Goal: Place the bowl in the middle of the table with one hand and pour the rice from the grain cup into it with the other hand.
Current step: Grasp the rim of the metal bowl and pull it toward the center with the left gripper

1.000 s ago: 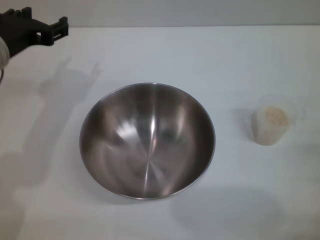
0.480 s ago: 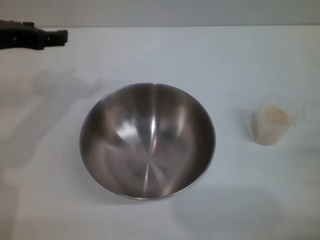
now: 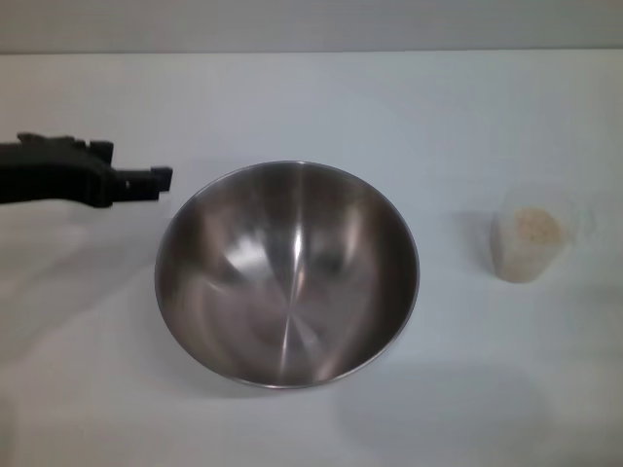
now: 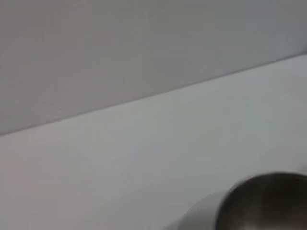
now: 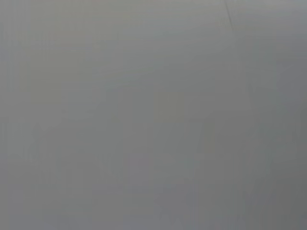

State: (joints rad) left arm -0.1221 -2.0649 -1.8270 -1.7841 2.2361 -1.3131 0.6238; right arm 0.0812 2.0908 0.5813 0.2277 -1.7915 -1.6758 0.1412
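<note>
The stainless-steel bowl [image 3: 287, 277] sits upright and empty near the middle of the white table [image 3: 321, 102]. Part of its rim also shows in the left wrist view [image 4: 268, 203]. The clear grain cup [image 3: 529, 248] stands upright to the right of the bowl, apart from it, with pale rice [image 3: 536, 226] inside. My left gripper [image 3: 156, 181] is black and reaches in from the left, its tip just beside the bowl's left rim. My right gripper is out of view; the right wrist view shows only a plain grey surface.
A grey wall [image 4: 120, 48] runs along the table's far edge. Nothing else stands on the tabletop.
My left gripper has moved from the far left corner of the table toward me and to the right, ending beside the bowl's left rim. The bowl and cup have not moved.
</note>
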